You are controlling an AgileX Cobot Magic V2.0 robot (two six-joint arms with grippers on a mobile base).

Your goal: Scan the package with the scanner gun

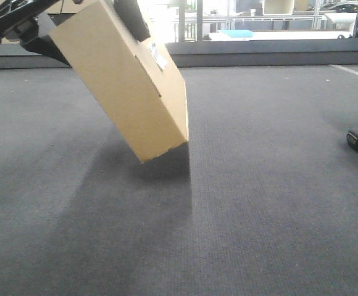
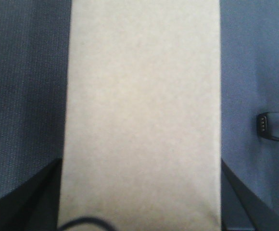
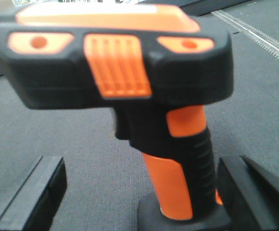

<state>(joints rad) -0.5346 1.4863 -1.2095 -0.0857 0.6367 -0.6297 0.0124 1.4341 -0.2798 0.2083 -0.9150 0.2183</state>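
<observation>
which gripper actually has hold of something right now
The left gripper: it is shut on the box, holding it tilted. The right gripper only straddles the scanner, fingers wide apart on either side of its handle.

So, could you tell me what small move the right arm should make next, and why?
Probably close the right hand on the scanner's handle: its fingers sit open either side of it, and the left hand holds the box tilted, ready for scanning.
</observation>
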